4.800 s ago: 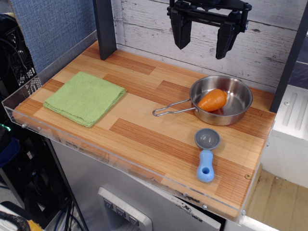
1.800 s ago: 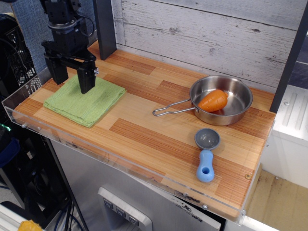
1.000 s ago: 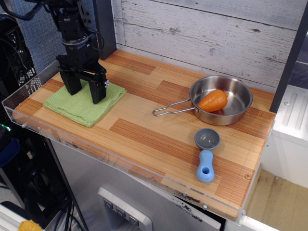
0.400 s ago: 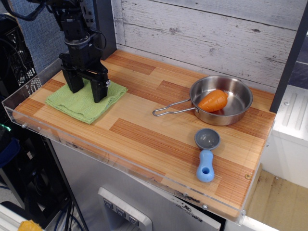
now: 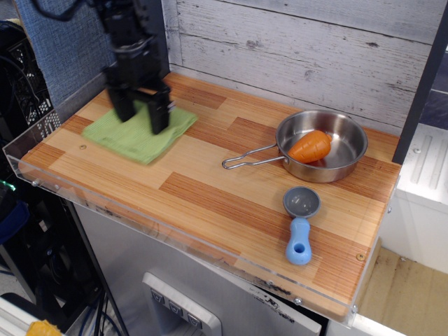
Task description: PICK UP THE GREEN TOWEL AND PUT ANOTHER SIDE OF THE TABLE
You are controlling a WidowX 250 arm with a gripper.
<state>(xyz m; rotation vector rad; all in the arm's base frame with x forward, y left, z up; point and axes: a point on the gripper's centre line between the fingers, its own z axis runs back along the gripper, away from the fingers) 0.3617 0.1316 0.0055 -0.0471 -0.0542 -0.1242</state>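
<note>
Arm: black, descending from top left of frame, motion-blurred. Gripper (image 5: 142, 112): pointing down, two fingers (image 5: 159, 114) spread apart, tips low in upper-left area.

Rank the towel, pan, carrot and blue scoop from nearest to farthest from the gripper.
From the gripper:
1. Towel, directly under it, far left.
2. Pan, right of centre; handle points toward the gripper.
3. Carrot, inside the pan.
4. Blue scoop, front right.
</note>
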